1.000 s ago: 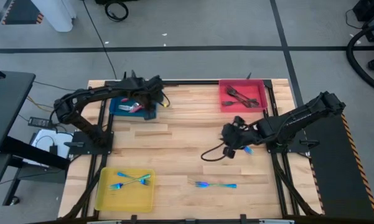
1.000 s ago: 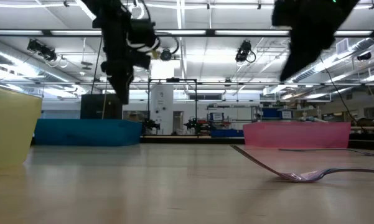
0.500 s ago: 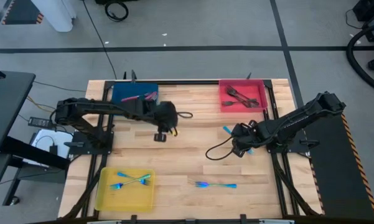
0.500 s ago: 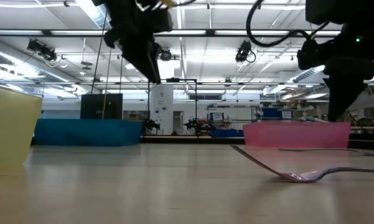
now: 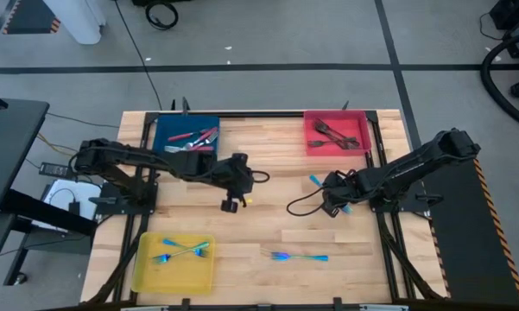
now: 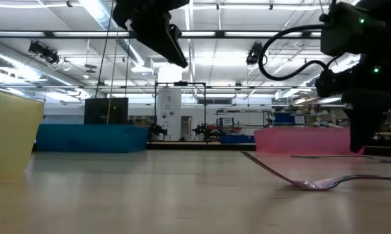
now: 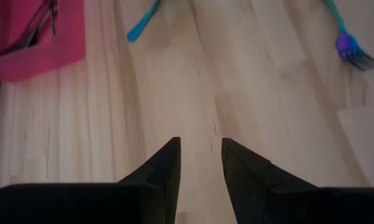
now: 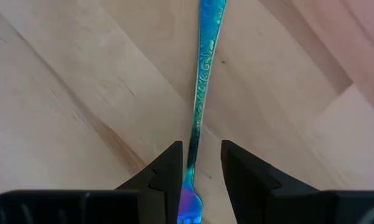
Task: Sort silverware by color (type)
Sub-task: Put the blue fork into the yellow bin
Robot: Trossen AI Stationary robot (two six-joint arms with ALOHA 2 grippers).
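Observation:
A shiny blue-cyan fork (image 5: 328, 192) lies flat on the wood right of the table's middle. My right gripper (image 5: 333, 207) is low over it. In the right wrist view, the open right gripper (image 8: 201, 168) has a finger on either side of the fork (image 8: 202, 93), near its tined end, apart from it. My left gripper (image 5: 231, 202) hovers open and empty over the table's middle; the left gripper (image 7: 201, 165) has bare wood below it. Another blue utensil (image 5: 299, 257) lies near the near edge.
The blue tray (image 5: 165, 130) at far left holds red-handled utensils. The red tray (image 5: 360, 128) at far right holds dark grey forks. The yellow tray (image 5: 147, 276) at near left holds two blue forks. A black cable (image 5: 300, 205) loops beside my right gripper.
My left gripper has left the blue tray, where red utensils now lie, and swung toward the table's middle and near side. My right gripper has shifted slightly to the right and come down over the blue fork.

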